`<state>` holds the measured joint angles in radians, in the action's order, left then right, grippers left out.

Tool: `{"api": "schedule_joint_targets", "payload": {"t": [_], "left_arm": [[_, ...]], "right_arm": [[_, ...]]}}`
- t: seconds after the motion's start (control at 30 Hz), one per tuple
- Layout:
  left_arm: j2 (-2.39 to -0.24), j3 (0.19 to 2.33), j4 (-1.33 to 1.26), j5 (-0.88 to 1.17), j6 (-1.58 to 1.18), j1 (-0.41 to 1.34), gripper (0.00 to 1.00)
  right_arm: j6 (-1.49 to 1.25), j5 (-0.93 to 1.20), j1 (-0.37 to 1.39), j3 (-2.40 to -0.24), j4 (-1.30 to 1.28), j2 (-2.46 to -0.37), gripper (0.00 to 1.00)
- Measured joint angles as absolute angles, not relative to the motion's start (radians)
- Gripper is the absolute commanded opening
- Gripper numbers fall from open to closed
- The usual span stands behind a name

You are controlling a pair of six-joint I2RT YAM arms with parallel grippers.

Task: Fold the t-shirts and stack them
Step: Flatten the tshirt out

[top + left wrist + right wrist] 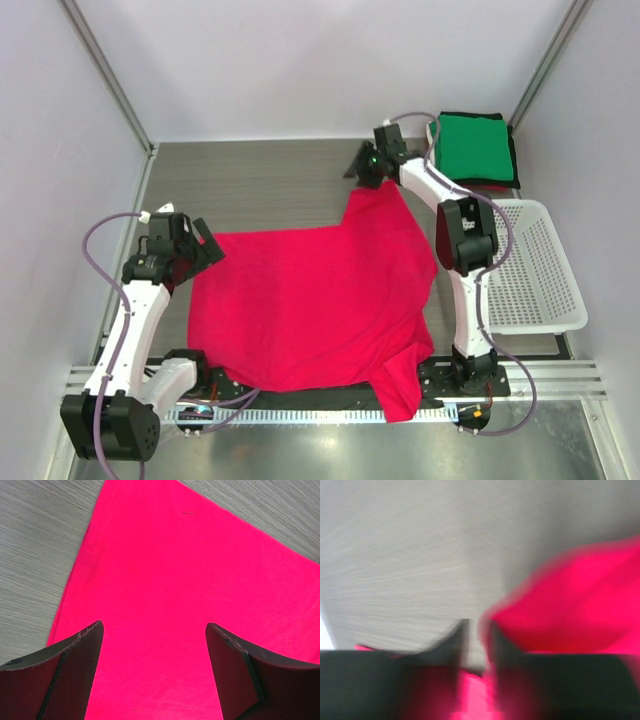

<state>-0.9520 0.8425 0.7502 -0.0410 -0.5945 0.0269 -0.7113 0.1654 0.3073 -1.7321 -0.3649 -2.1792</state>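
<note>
A bright red-pink t-shirt [310, 300] lies spread on the grey table, with its near corner hanging over the front edge. My left gripper [205, 248] is open and sits well above the shirt's far left corner. In the left wrist view the shirt [190, 580] fills the space between the spread jaws of my left gripper [155, 625]. My right gripper [365, 170] is at the shirt's far right corner, which is drawn up to a point. The right wrist view is blurred. It shows the nearly closed jaws of my right gripper [477, 625] with pink cloth [580, 600] between and beside them.
A stack of folded shirts with a green one [472, 145] on top stands at the far right corner, black and red edges showing beneath. A white mesh basket [535, 270] sits along the right side. Walls close the left, back and right.
</note>
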Motion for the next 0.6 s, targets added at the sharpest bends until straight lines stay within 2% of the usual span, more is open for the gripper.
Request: {"api": "schedule_joint_targets", "payload": {"t": [0.1, 0.23, 0.6], "left_arm": [[-0.961, 0.842, 0.748, -0.043, -0.594, 0.027, 0.83], [-0.98, 0.842, 0.749, -0.046, -0.594, 0.027, 0.83], [-1.022, 0.843, 0.741, -0.062, -0.596, 0.027, 0.83]], "right_arm": [[-0.693, 0.187, 0.328, -1.98, -0.402, -2.29, 0.77], [-0.621, 0.162, 0.358, -2.082, -0.446, -2.303, 0.79], [-0.519, -0.02, 0.368, -1.575, -0.518, -1.955, 0.77]]}}
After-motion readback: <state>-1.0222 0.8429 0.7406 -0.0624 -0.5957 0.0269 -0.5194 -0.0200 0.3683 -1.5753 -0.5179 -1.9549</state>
